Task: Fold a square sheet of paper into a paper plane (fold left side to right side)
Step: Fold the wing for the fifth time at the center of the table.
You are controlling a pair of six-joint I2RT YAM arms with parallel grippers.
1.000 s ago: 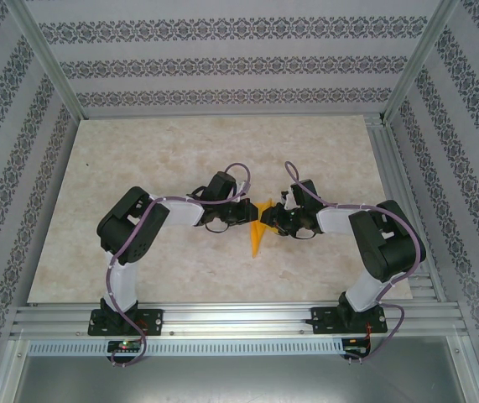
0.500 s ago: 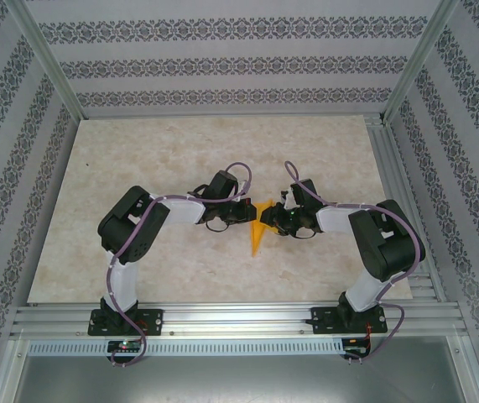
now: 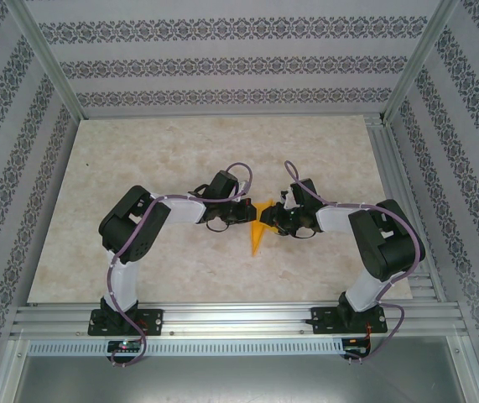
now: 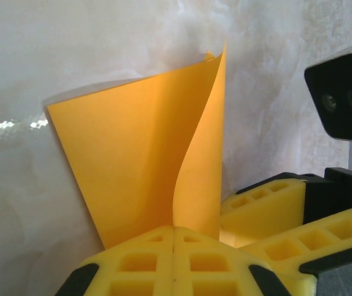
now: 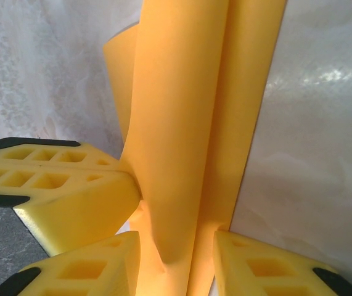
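The orange-yellow sheet of paper (image 3: 257, 236) stands curled between both grippers at the table's middle, its pointed end toward the near edge. My left gripper (image 3: 249, 215) is shut on it. In the left wrist view its yellow pads (image 4: 139, 262) meet with the paper (image 4: 132, 154) rising from the seam as a loose, uncreased fold. My right gripper (image 3: 272, 220) faces it from the right. In the right wrist view the bulging paper (image 5: 188, 111) fills the gap in the right gripper (image 5: 177, 266), pads touching both sides, with a small dent low down.
The two grippers nearly touch. The right one's pads (image 4: 268, 203) sit beside the left one's, and the left one's pads (image 5: 65, 191) show at the left of the right wrist view. The marbled tabletop (image 3: 155, 151) is ringed by aluminium rails (image 3: 222, 319) and patterned walls.
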